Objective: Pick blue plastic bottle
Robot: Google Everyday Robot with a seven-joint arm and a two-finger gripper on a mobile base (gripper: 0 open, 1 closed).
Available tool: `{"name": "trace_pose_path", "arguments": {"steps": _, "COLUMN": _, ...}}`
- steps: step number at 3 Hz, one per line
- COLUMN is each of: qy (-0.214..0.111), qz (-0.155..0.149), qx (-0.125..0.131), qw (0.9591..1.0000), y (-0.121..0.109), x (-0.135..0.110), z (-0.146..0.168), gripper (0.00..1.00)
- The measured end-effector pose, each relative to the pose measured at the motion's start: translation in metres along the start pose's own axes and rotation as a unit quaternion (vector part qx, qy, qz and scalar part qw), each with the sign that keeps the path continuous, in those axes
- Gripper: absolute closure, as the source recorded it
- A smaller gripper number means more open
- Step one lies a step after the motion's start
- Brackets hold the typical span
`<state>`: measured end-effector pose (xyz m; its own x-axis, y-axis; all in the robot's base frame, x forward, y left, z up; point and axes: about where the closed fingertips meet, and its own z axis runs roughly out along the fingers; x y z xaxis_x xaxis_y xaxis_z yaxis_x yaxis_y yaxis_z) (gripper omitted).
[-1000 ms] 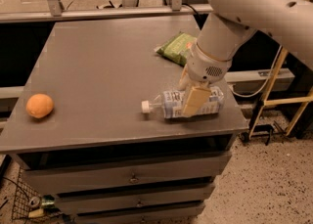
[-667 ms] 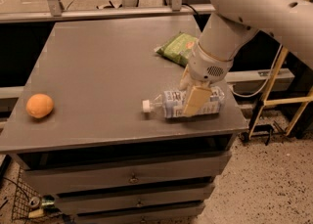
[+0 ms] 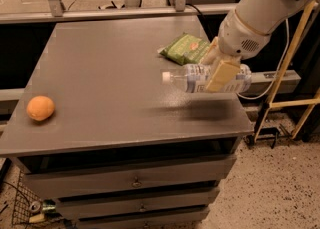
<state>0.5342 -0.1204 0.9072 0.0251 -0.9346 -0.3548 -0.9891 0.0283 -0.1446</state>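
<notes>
Clear plastic with a white cap and a pale blue-white label, the blue plastic bottle [image 3: 192, 79] lies sideways in the air over the right-hand part of the grey table [image 3: 110, 68], cap pointing left, with its dark shadow [image 3: 200, 109] on the surface below it. In this single camera view the gripper [image 3: 218, 71] reaches down from the upper right on a thick white arm [image 3: 260, 13], and its tan fingers [image 3: 221, 74] are closed around the bottle's middle, one showing flat across the front of the label and the other behind. The bottle touches nothing but the gripper. Just behind it, near the far right edge of the table, lies a green snack bag [image 3: 186, 48], apart from the bottle. Well away on the near left side sits an orange [image 3: 40, 108]. Beneath the tabletop run grey drawers [image 3: 135, 183] with small knobs, and a yellow frame [image 3: 295, 48] stands to the right of the table.
</notes>
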Motion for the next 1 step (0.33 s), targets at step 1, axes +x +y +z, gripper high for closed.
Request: {"name": "trace_pose_path", "arguments": {"steps": 1, "qy": -0.022, "qz": -0.014, "qx": 0.028, "qw": 0.9993, "y": -0.0074, "x": -0.0099, "z": -0.0297, "gripper": 1.00}}
